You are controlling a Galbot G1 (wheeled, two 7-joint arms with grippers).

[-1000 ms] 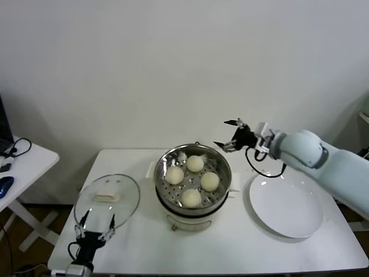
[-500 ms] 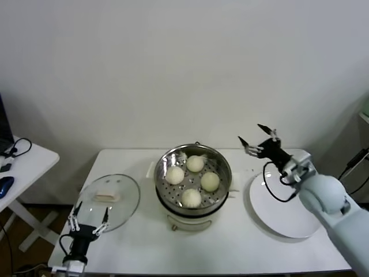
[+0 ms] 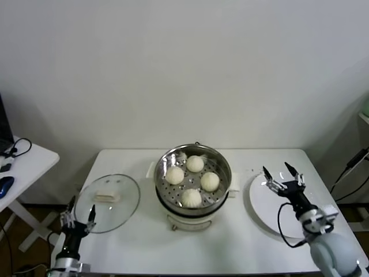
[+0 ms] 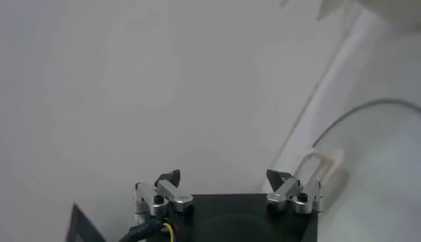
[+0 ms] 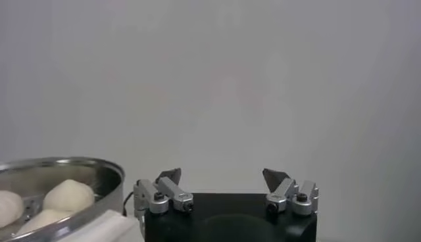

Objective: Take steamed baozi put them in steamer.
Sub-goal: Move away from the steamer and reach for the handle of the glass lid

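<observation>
Several cream-white steamed baozi (image 3: 191,198) sit on the perforated tray inside the shiny steel steamer (image 3: 221,161) at the table's middle. Some of them show in the right wrist view (image 5: 68,194), inside the steamer's rim (image 5: 99,166). My right gripper (image 3: 283,177) is open and empty, well above the white plate (image 3: 264,213), to the right of the steamer. My left gripper (image 3: 78,211) is open and empty at the table's front left corner, beside the glass lid (image 3: 106,202). Both grippers also show open in their own wrist views: left (image 4: 223,176), right (image 5: 222,175).
The glass lid with a white handle lies flat on the table, left of the steamer. A small white side table (image 3: 23,158) with cables stands at far left. A white wall runs behind the table.
My right arm has swung away from the steamer, right and down toward the plate's front. My left gripper has moved a little left, from the lid's front to its left edge.
</observation>
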